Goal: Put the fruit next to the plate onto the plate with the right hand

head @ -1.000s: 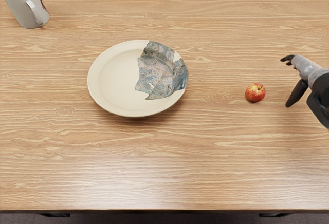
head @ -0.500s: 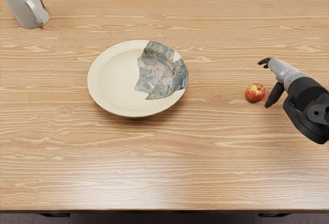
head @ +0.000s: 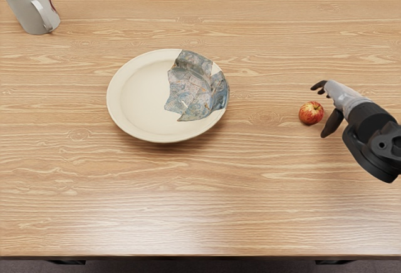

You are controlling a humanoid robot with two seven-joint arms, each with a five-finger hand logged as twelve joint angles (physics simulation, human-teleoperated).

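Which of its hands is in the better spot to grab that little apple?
The right hand: it hovers just to the right of the apple, fingers spread toward it. The left arm is nowhere in view.

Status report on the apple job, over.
Right hand open beside apple, no grasp. Apple on table, right of plate. Crumpled wrap occupies plate's right side. Left hand not in view.

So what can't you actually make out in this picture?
Head view, the only one:
- plate: its right part is hidden under the crumpled blue-grey sheet.
- mug: a red mark on its far side is mostly hidden by the mug itself.
- right hand: its arm is cut off by the right edge; how high it hangs beside the apple is unclear.
- left arm: out of view.
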